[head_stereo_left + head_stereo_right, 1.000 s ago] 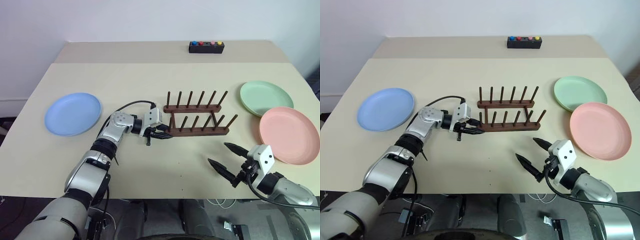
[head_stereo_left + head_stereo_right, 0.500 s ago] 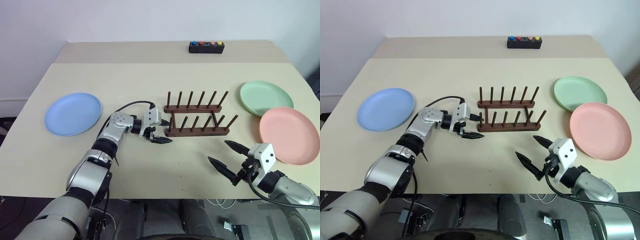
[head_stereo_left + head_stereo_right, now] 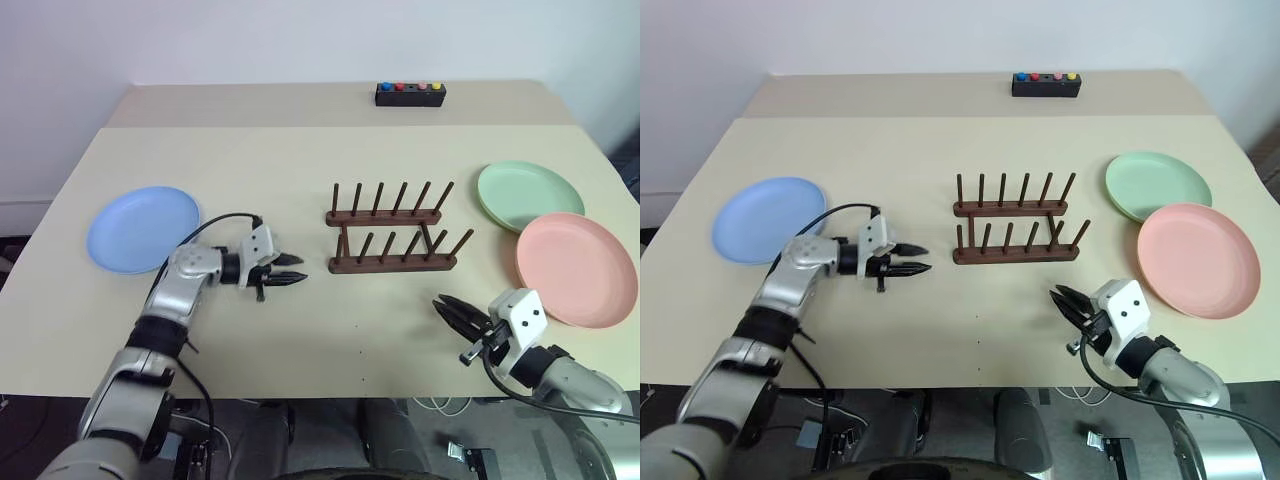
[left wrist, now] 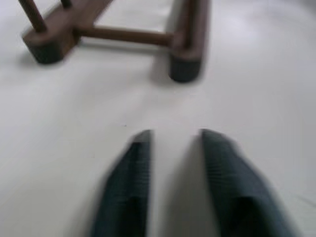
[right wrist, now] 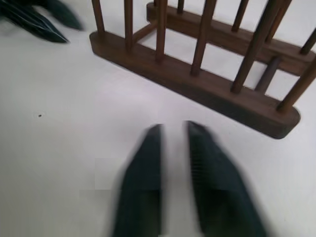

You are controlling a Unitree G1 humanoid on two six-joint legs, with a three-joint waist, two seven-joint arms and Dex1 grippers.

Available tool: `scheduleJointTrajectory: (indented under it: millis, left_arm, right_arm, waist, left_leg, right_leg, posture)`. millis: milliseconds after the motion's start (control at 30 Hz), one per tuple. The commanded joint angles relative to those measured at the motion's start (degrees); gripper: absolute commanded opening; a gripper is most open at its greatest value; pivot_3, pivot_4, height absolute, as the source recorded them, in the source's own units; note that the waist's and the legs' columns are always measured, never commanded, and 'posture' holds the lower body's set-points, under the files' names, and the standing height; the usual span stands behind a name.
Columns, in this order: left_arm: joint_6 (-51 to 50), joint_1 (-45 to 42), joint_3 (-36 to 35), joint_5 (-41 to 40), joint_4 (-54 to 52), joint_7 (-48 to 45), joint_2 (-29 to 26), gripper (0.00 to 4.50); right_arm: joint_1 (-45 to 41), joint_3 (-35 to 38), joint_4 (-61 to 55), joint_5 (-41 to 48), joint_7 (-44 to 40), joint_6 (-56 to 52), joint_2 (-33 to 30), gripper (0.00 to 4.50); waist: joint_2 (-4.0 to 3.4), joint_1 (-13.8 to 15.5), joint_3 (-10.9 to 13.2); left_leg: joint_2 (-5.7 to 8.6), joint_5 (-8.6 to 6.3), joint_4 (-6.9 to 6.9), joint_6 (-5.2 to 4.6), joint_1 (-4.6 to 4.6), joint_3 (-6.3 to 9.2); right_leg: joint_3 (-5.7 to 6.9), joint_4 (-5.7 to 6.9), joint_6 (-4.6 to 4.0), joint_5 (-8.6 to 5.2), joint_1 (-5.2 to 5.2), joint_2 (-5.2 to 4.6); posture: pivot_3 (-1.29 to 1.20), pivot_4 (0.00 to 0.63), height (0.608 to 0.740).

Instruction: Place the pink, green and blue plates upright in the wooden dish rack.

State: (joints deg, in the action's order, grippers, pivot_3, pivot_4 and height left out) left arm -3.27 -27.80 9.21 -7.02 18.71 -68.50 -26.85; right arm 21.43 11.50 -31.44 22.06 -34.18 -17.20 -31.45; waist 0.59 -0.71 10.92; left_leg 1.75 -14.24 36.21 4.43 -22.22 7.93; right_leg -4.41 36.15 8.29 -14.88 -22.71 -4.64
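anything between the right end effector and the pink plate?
Nothing visible. The right end effector sits over bare table, with the pink plate lying flat to its right. The green plate lies farther back, out of the path.

Left wrist view: wooden dish rack [image 4: 118, 34] cut off at frame edge, pegs mostly out of frame; left end effector [image 4: 174, 143] fingers smeared by blur. Right wrist view: right end effector [image 5: 173, 133] blurred; rack's peg tops cut off. Black box [image 3: 410, 94]: blue, red, pink and yellow buttons in a row.
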Motion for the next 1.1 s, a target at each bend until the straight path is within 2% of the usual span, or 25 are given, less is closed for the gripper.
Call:
scheduleJointTrajectory:
  millis: [33, 133, 333, 1100]
  left_arm:
    - [-7.9, 4.5, 0.5, -2.0, -14.1, 1.7, -1.8, 0.09]
    - [-13.2, 7.1, 2.4, -1.8, -20.8, 4.9, -0.8, 0.09]
    - [-16.9, 6.7, 3.4, -1.3, -23.0, 10.7, 1.9, 0.09]
    - [-11.4, 3.4, 7.4, 6.3, -14.2, 25.0, 8.3, 0.09]
  right_arm:
    - [-0.8, -1.6, -2.8, -2.2, 2.2, -0.1, 0.7, 0.0]
    - [-3.2, -2.5, -0.4, -4.8, 4.1, -1.2, 0.4, 0.0]
    - [-6.4, -3.2, 2.1, -8.0, 6.4, -2.6, 0.5, 0.0]
    - [-20.6, -8.6, 15.7, -15.9, 8.4, -3.6, 1.1, 0.0]
  waist:
    - [0.0, 0.0, 0.0]
    - [-0.01, 0.0, 0.0]
    - [0.0, -0.1, 0.0]
    - [-0.01, -0.1, 0.0]
  left_leg:
    - [0.0, 0.0, 0.01, 0.0, -0.01, 0.0]
    - [0.0, 0.0, 0.03, 0.0, 0.0, -0.01]
    - [0.0, 0.0, 0.01, 0.0, 0.01, -0.01]
    - [0.02, 0.0, 0.04, 0.01, 0.01, -0.03]
  right_leg:
    - [0.0, 0.0, 0.0, 0.0, 0.0, 0.0]
    - [-0.01, -0.02, -0.01, -0.01, 0.02, -0.01]
    - [0.01, -0.02, -0.02, 0.0, 0.0, 0.0]
    - [0.0, -0.02, -0.01, 0.01, 0.0, -0.01]
  posture:
    - [0.0, 0.15, 0.74]
    - [0.0, 0.15, 0.74]
    - [0.0, 0.15, 0.74]
    - [0.0, 0.15, 0.74]
